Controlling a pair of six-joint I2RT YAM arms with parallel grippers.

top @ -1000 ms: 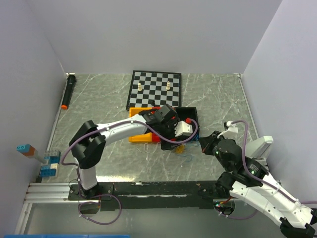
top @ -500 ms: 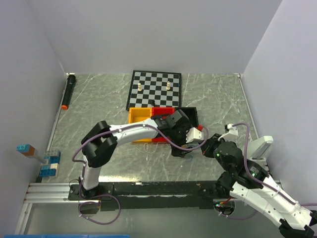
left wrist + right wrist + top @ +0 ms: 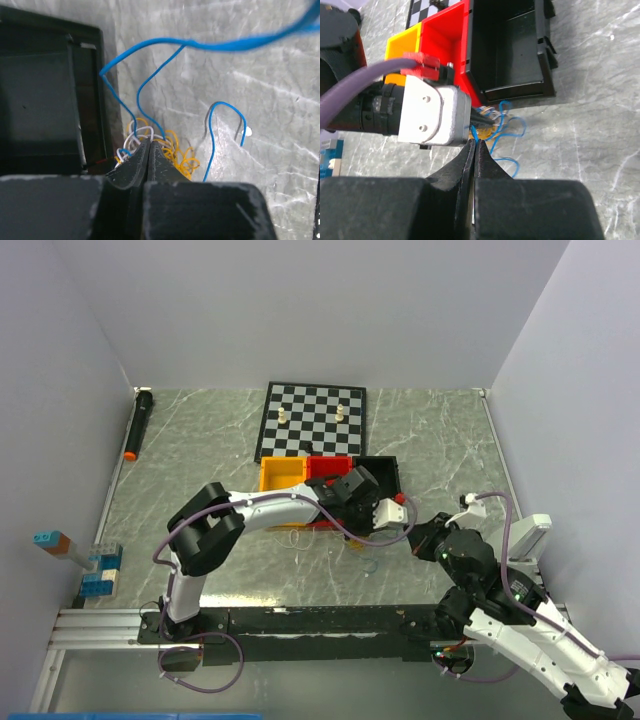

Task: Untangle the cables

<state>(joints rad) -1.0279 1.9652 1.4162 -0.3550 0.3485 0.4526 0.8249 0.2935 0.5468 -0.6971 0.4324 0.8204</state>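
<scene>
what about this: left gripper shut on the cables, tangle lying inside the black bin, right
Not inside. The left gripper is shut on the cables, but the tangle lies on the table beside the black bin; the left wrist view shows it.

On the grey marbled counter (image 3: 200, 460), a chessboard (image 3: 312, 435) lies at twelve o'clock with two pale chess pieces (image 3: 283, 417) upright on it. Just below its near edge a yellow bin (image 3: 280, 476), a red bin (image 3: 328, 466) and a black bin (image 3: 390, 465) stand in a row. A black cylinder (image 3: 138, 423) with an orange tip lies at ten o'clock, and blue blocks (image 3: 100, 572) sit at eight.
</scene>
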